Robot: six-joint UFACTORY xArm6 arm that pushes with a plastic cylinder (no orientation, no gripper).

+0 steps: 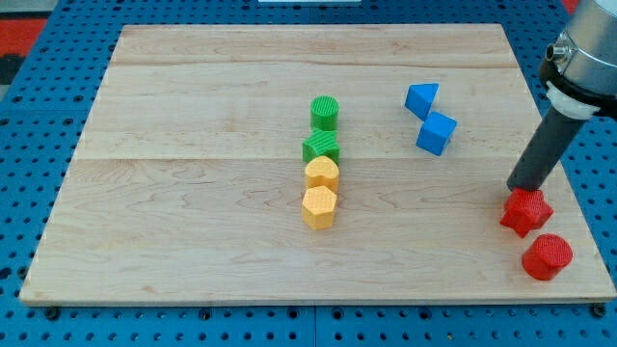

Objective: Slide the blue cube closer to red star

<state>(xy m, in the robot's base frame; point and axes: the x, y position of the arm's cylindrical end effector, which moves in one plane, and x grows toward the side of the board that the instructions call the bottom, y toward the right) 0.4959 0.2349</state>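
Blue cube (437, 133) sits up-left of red star (525, 211); my fingerless tip (519, 188) touches the star, so approach comes next: circling behind the cube.

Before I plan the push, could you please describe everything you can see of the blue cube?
The blue cube is a small, solid-blue block with matte, plastic-looking faces, resting flat on the wooden board, turned corner-on to the camera. It sits right of centre, in the upper half. The blue triangular block touches or nearly touches its upper-left corner. My tip stands well to its lower right, by the red star.
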